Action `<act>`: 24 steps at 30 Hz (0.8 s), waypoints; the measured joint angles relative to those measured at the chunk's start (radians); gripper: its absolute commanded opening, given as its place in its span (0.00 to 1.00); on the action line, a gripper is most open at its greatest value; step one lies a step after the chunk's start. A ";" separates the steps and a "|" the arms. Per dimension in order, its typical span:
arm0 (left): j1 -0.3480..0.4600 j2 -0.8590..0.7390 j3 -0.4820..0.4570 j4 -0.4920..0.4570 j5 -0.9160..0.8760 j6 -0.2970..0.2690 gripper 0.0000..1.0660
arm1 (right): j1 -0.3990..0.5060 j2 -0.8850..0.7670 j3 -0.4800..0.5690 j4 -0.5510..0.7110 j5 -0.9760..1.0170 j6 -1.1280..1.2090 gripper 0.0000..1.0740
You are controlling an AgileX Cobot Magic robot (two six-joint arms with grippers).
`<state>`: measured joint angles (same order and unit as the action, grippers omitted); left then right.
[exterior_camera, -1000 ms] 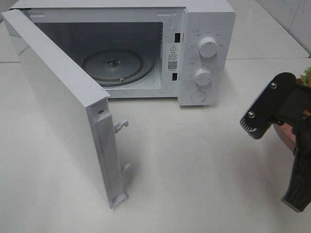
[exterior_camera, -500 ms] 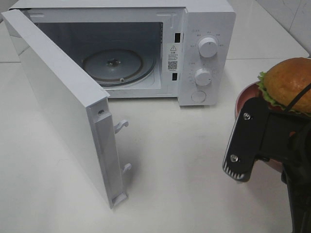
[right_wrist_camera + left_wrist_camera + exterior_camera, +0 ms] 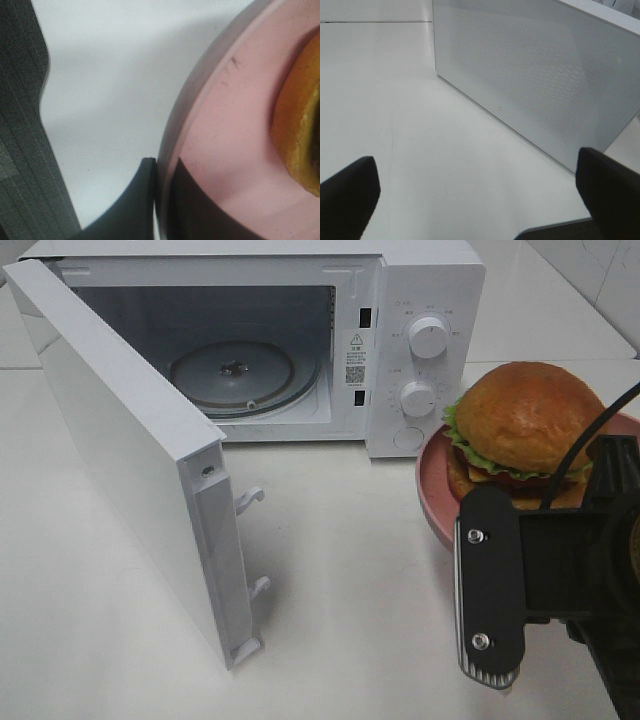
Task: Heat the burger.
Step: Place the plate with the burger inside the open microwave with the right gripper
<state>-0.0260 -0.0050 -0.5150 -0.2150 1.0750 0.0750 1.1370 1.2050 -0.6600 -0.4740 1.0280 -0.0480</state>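
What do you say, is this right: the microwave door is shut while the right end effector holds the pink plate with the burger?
Not quite: the microwave door is open, swung wide, as the exterior high view shows. The rest holds: the right end effector grips the pink plate with the burger on it.

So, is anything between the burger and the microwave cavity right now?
Nothing visible blocks the cavity: the door is swung wide left, only the turntable inside. The burger on its plate is right of the control panel, so it likely rounds that front corner.
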 measured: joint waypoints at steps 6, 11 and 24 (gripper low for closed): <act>0.000 0.000 0.000 0.000 0.000 0.000 0.94 | 0.000 0.000 0.000 0.000 -0.039 -0.106 0.00; 0.000 0.000 0.000 0.000 0.000 0.000 0.94 | 0.000 0.000 0.000 -0.002 -0.086 -0.242 0.00; 0.000 0.000 0.000 0.000 0.000 0.000 0.94 | -0.005 0.000 0.000 -0.002 -0.209 -0.340 0.00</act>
<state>-0.0260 -0.0050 -0.5150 -0.2150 1.0750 0.0750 1.1320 1.2050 -0.6600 -0.4760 0.8190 -0.3880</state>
